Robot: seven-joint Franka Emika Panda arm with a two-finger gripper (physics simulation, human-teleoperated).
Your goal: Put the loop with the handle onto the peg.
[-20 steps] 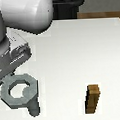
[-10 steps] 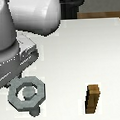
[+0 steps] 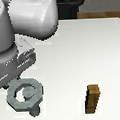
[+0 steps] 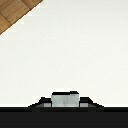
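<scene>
The loop with the handle (image 3: 23, 95) is a flat grey ring low on the exterior view's left, its handle pointing to the back left, into the gripper. A paler grey round top inside its hole looks like the peg (image 3: 28, 91). My gripper (image 3: 19, 82) hangs right over the ring's far rim, and the bulky hand hides its fingers. In the wrist view a grey piece of the loop (image 4: 65, 98) sits centred at the gripper's dark edge. The ring moved along with the arm, so the gripper appears shut on it.
A brown wooden square-sided block (image 3: 94, 99) stands upright on the white table (image 3: 80, 50), toward the exterior view's right. A dark object sits beyond the table's far edge. Wood floor (image 4: 12, 12) shows past the table's corner in the wrist view.
The arm has swung toward the exterior view's right and down, and the loop has shifted right with it. The brown block has stayed put.
</scene>
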